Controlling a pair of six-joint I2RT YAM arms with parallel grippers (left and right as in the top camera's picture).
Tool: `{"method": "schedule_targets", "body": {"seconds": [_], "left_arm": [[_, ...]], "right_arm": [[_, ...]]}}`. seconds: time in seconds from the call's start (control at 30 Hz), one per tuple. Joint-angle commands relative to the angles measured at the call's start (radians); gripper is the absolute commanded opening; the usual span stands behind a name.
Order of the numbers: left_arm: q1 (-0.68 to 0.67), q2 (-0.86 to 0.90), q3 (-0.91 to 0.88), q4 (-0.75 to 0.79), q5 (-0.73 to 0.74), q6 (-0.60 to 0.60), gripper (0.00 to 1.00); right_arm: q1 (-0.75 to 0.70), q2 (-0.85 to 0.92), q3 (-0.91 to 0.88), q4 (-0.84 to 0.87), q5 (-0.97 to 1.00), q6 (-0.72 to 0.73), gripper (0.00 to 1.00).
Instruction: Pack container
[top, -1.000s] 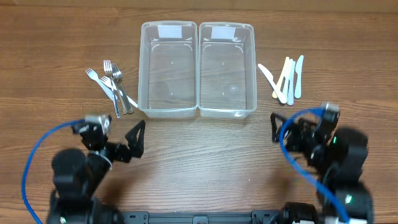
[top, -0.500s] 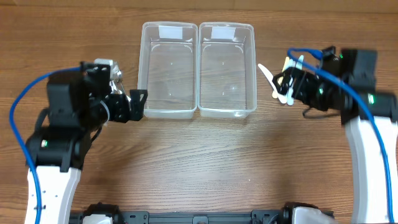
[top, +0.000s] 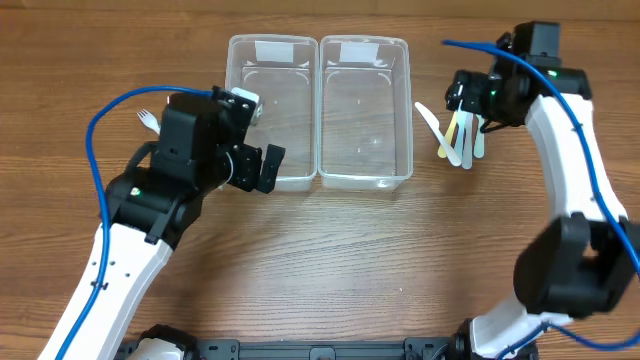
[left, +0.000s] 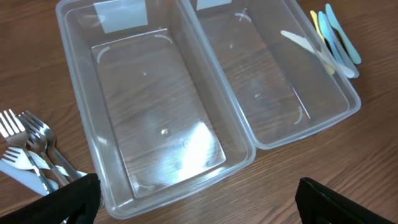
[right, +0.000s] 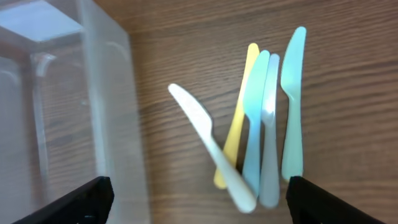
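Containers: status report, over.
Left gripper open at the containers, right gripper open over the plastic knives. Both containers empty. Forks untouched beside them; nothing blocking.

Overhead, the left robot arm (top: 195, 150) covers most of the silver and white forks (top: 148, 118). Left wrist view crops them at its left edge.

Two containers (left: 155, 106) are clear, glossy plastic; some forks (left: 38, 146) gleam as polished metal, others are white plastic; knives (right: 256, 124) are smooth pastel plastic; the tabletop (top: 330, 260) shows matt wood grain.
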Motion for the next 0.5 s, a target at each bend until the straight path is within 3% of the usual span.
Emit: {"method": "schedule_targets", "body": {"seconds": [0.0,0.17,0.47], "left_arm": [[-0.013,0.02,0.029,0.008,-0.019,0.007,1.0],[-0.013,0.028,0.029,0.008,-0.021,-0.014,1.0],[-0.013,0.061,0.029,0.016,-0.02,-0.014,1.0]], "right_arm": [[0.002,0.075,0.025,0.034,0.023,-0.113,0.89],[0.002,0.153,0.025,0.032,0.022,-0.137,0.83],[0.013,0.172,0.024,-0.024,0.021,-0.232,0.85]]}}
